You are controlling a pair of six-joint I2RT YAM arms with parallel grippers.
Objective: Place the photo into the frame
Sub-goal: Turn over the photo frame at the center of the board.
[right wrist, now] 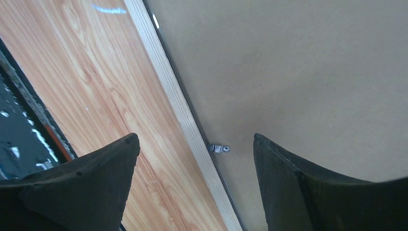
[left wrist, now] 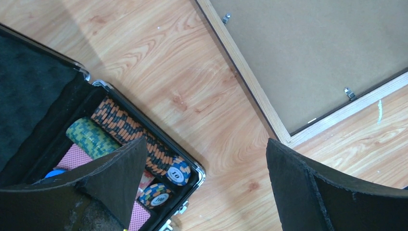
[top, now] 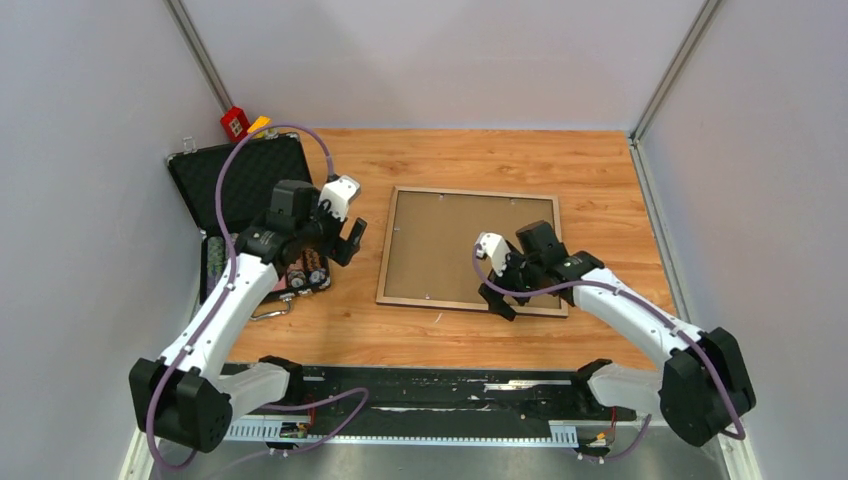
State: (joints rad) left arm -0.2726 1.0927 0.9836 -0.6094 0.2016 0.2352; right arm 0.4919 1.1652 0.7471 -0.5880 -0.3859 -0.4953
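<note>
Plain pale grey walls (top: 440,60) enclose a wood-grain counter (top: 480,150) on three sides. Metal posts (top: 203,62) line the rear corners.

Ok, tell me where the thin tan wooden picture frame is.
In the top view the frame lies back-up mid-table, right of the open black poker-chip case, with the right gripper over its near edge.

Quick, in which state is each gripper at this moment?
Left gripper: open, holding nothing.
Right gripper: open, holding nothing, above the near edge of the frame.
</note>
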